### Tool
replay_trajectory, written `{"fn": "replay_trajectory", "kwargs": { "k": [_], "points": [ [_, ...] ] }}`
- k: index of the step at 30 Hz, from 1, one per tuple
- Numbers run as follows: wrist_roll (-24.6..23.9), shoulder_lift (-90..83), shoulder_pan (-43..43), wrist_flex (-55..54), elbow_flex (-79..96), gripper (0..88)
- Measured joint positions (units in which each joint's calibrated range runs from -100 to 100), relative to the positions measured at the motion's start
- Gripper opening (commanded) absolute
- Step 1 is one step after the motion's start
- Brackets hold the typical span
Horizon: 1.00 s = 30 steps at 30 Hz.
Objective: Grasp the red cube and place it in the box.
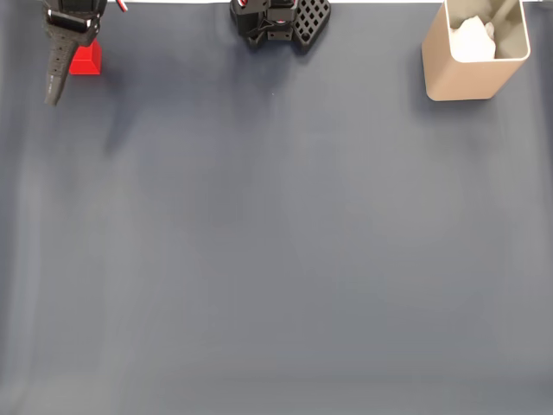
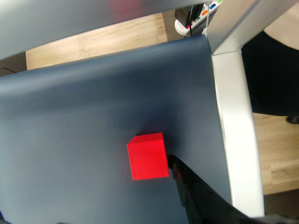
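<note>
Where the dark blue mat [image 1: 276, 259] runs up to the top left of the fixed view, the red cube [image 1: 86, 59] sits on it close to the upper edge. The gripper [image 1: 57, 73] hangs over that corner, and one black finger [image 1: 59, 60] reaches down along the cube's left side, partly in front of it. Whether the finger touches the cube cannot be told from there.

In the wrist view the red cube [image 2: 148, 156] lies a little below the middle of the frame, flat on the mat [image 2: 93, 116], with one black finger [image 2: 196, 196] rising from the lower right and ending just beside the cube's lower right corner. The second finger is not seen, so it cannot be told whether the jaws are spread or closed; nothing is held between them.

The box [image 1: 473, 54] stands upright at the top right of the fixed view, well apart from the cube, with something white [image 1: 473, 39] inside it. The arm's black base [image 1: 278, 22] sits at the top centre. In the wrist view a white table edge [image 2: 236, 126] borders the mat on the right, with wooden floor [image 2: 117, 37] beyond.
</note>
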Motion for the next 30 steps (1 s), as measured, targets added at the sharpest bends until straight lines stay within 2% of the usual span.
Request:
{"fn": "replay_trajectory", "kwargs": {
  "k": [30],
  "points": [
    [0.0,0.4,-0.8,-2.4,0.0,71.6]
  ]
}}
